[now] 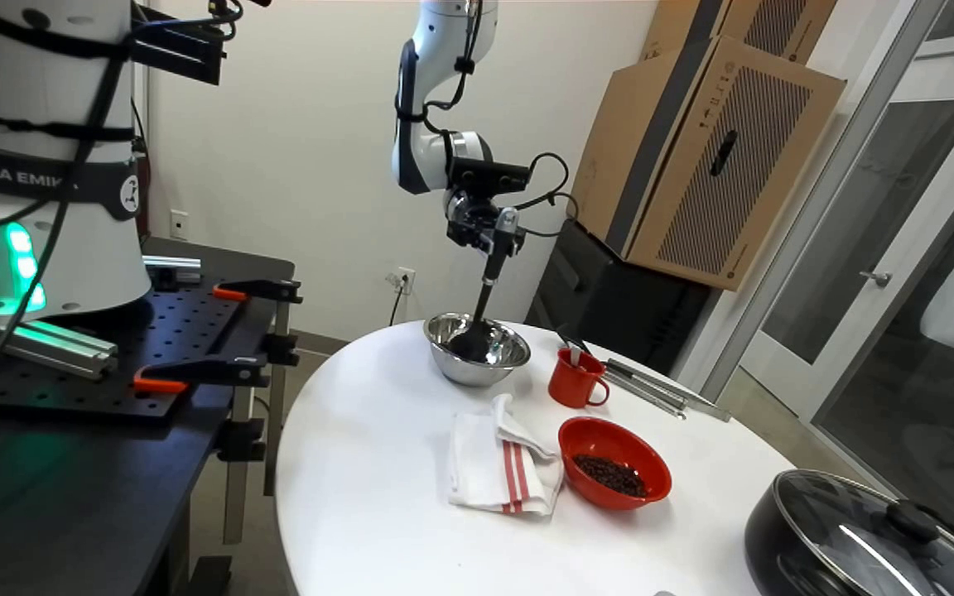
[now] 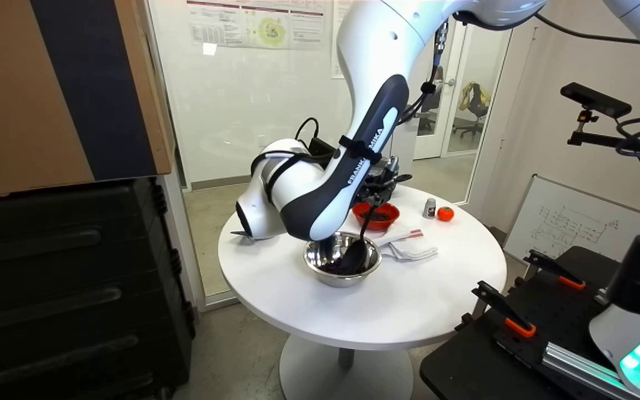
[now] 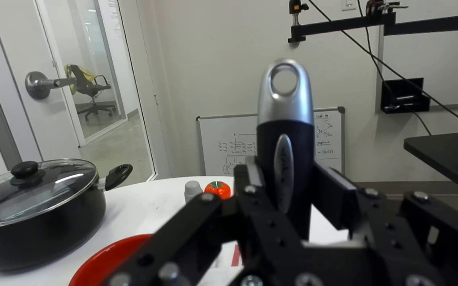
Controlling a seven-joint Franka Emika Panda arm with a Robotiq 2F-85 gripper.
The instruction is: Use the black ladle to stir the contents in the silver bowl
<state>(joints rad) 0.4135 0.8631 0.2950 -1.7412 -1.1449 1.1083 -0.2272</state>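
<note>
Black with a silver-tipped handle, the long ladle leans in the small shiny metal bowl, its rounded scoop down at the dark contents. The tool clasps the upper handle from both sides; that thick grip seems the right place, the ladle likely light and stiff but smooth enough to twist. On the round white tabletop, a red mug and folded red-striped white cloth lie near the bowl; its rim may block wide sweeps.
</note>
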